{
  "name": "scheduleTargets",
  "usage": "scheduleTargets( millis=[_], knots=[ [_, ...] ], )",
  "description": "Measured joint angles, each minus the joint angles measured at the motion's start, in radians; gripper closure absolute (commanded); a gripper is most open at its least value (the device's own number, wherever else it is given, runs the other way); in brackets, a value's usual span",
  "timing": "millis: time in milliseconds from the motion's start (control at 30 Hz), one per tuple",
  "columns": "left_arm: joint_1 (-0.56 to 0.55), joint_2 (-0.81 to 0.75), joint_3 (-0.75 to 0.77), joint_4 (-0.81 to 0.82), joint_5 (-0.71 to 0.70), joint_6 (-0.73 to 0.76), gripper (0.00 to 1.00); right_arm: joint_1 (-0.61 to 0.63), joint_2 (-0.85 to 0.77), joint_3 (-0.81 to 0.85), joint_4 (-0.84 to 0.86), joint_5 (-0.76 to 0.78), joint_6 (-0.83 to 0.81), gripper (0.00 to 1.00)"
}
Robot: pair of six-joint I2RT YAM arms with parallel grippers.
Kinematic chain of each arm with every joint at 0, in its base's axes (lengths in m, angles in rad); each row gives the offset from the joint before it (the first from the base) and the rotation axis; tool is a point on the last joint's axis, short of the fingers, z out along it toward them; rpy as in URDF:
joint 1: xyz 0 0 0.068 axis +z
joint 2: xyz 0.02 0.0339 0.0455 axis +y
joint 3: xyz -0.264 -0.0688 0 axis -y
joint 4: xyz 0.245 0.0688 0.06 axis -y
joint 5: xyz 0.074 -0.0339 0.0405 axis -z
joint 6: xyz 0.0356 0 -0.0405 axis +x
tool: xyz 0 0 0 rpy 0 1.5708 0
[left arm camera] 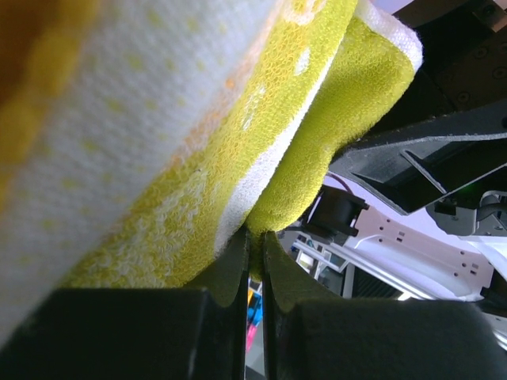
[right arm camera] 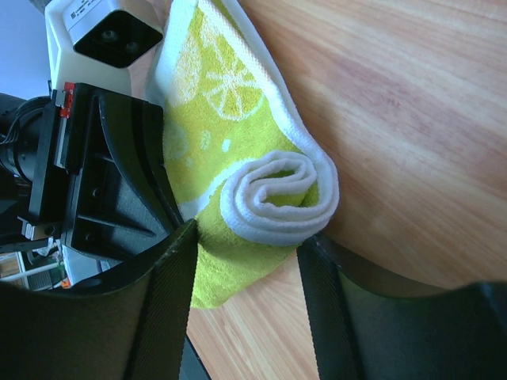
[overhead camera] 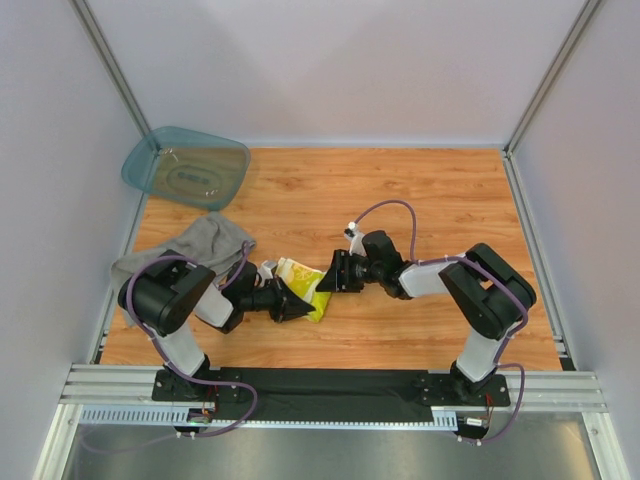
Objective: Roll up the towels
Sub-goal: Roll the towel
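The small yellow-and-white cloth (overhead camera: 303, 283) lies partly rolled on the table between my two grippers. In the right wrist view its rolled end (right arm camera: 277, 194) sits just ahead of my open right gripper (right arm camera: 247, 247), with one finger on each side. My left gripper (left arm camera: 257, 241) is shut on a yellow edge of the cloth (left arm camera: 301, 142), seen close up. From above, the left gripper (overhead camera: 303, 308) is at the cloth's left side and the right gripper (overhead camera: 328, 280) at its right end. The grey towel (overhead camera: 185, 245) lies crumpled at the left, behind the left arm.
A translucent teal tub (overhead camera: 186, 166) stands at the back left corner. White walls and metal posts enclose the wooden table (overhead camera: 420, 190). The left gripper's body (right arm camera: 95, 182) is close beside the right gripper's fingers.
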Motion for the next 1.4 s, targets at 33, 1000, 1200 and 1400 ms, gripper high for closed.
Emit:
scheduleTargets(
  millis=[33, 1000, 1200, 1400],
  knots=[
    [0.001, -0.001, 0.000, -0.002, 0.000, 0.000, 1.00, 0.000, 0.005, -0.001, 0.010, -0.002, 0.005, 0.48],
    [0.016, -0.334, 0.188, -0.807, -0.176, 0.333, 0.65, 0.049, 0.002, 0.126, -0.267, 0.168, 0.010, 0.64],
    [-0.088, -0.483, 0.354, -1.191, -0.459, 0.506, 0.66, 0.101, -0.010, 0.209, -0.458, 0.267, -0.026, 0.63],
    [-0.276, -0.605, 0.479, -1.340, -0.702, 0.660, 0.66, 0.176, -0.006, 0.306, -0.679, 0.342, -0.069, 0.62]
  ],
)
